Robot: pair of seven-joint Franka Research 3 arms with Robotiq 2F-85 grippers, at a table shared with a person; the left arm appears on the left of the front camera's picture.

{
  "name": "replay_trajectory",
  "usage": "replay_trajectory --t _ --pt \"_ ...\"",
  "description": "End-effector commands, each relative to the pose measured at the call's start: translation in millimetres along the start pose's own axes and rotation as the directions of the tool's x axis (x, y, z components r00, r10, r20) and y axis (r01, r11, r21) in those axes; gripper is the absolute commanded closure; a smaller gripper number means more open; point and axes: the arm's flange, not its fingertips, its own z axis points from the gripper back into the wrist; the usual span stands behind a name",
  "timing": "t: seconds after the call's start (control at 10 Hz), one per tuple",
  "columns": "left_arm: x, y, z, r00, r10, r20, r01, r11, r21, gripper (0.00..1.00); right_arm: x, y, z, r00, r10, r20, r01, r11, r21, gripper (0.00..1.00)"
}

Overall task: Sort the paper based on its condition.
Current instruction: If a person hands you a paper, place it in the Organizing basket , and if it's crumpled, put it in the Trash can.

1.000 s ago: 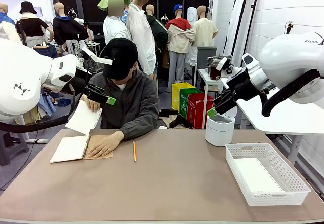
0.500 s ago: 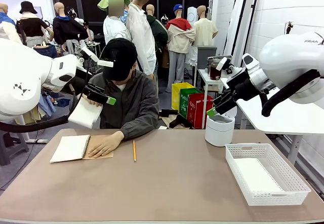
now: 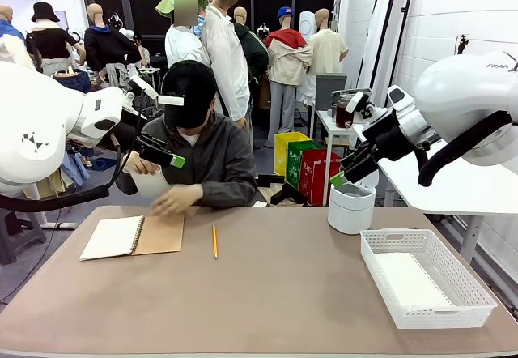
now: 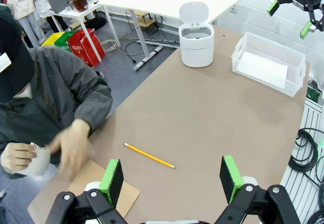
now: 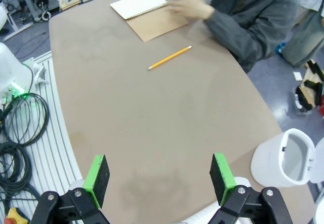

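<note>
Across the table a person holds a white sheet of paper point(image 3: 150, 185) in one hand in front of the body; it looks partly bunched up, and the other hand is blurred by motion. In the left wrist view that paper point(image 4: 38, 162) sits in the person's hand at the lower left. My left gripper point(image 3: 167, 157) hangs open in the air just in front of the person, with nothing between its green pads point(image 4: 112, 175). My right gripper point(image 3: 343, 175) is open above the white lidded bin point(image 3: 350, 207). Flat white sheets point(image 3: 409, 282) lie in the white basket point(image 3: 461, 293).
A spiral notebook point(image 3: 113, 236) lies open at the table's left with its brown cover point(image 3: 159, 235) folded out. A yellow pencil point(image 3: 214, 241) lies beside it. The bin point(image 4: 196, 42) stands open, and the basket point(image 4: 253, 42) is at the right edge.
The person has lifted the hand off the notebook and drawn the torn-out sheet in toward the body with the other hand, where it looks smaller. Both arms have stayed still.
</note>
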Motion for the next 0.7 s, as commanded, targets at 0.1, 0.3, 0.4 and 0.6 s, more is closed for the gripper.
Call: replay_trajectory --t 0.1,0.3,0.4,0.6 --pt "-1.5 1.1 -0.7 1.0 -0.01 -0.004 0.01 1.0 -0.004 0.0 -0.8 -0.2 -0.6 1.0 0.005 -0.004 -0.005 1.0 0.003 0.0" --pt "-1.5 1.1 -0.7 1.0 -0.01 -0.004 0.01 1.0 -0.004 0.0 -0.8 -0.2 -0.6 1.0 0.005 -0.004 -0.005 1.0 0.003 0.0" --pt "-1.5 1.1 -0.7 1.0 -0.01 -0.004 0.01 1.0 -0.004 0.0 -0.8 -0.2 -0.6 1.0 0.005 -0.004 -0.005 1.0 0.003 0.0" --pt "-1.5 1.1 -0.7 1.0 -0.01 -0.004 0.01 1.0 -0.004 0.0 -0.8 -0.2 -0.6 1.0 0.005 -0.004 -0.005 1.0 0.003 0.0"
